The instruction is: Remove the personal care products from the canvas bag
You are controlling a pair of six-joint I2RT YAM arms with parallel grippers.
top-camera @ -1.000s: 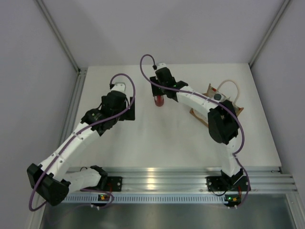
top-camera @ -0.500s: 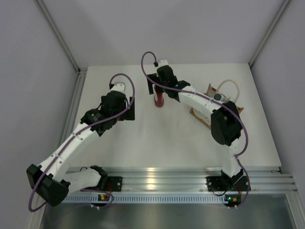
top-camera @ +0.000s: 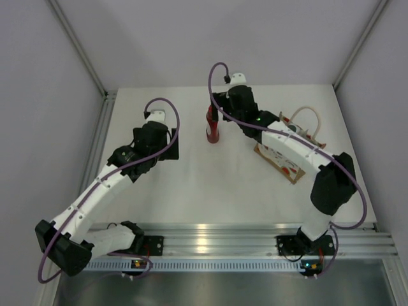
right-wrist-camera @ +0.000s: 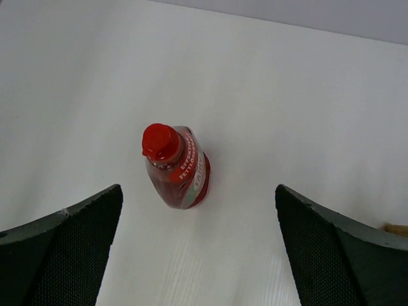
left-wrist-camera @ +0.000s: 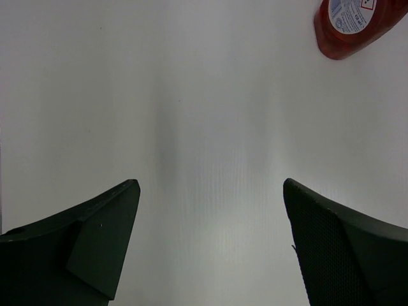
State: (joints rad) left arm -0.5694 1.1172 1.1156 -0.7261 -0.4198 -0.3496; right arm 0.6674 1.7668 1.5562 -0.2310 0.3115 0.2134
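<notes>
A red bottle (top-camera: 213, 127) with a red cap stands upright on the white table, at the back middle. It also shows in the right wrist view as the red bottle (right-wrist-camera: 179, 168), and at the top right of the left wrist view as the red bottle (left-wrist-camera: 349, 24). My right gripper (top-camera: 218, 109) hovers just behind and above it, open (right-wrist-camera: 197, 191), touching nothing. The canvas bag (top-camera: 285, 155) lies at the right with its pale handle (top-camera: 307, 116) toward the back. Its inside is hidden. My left gripper (top-camera: 168, 145) is open (left-wrist-camera: 210, 186) over bare table, left of the bottle.
The right arm's forearm (top-camera: 290, 141) crosses over the bag. A metal rail (top-camera: 204, 239) runs along the near edge, and grey walls (top-camera: 38, 95) close in both sides. A tan corner of the bag (right-wrist-camera: 396, 228) shows at the right wrist view's edge.
My right gripper has opened and let go of the red bottle, then drawn back and up to the right. The bottle now stands on its own. The left arm has barely moved.
</notes>
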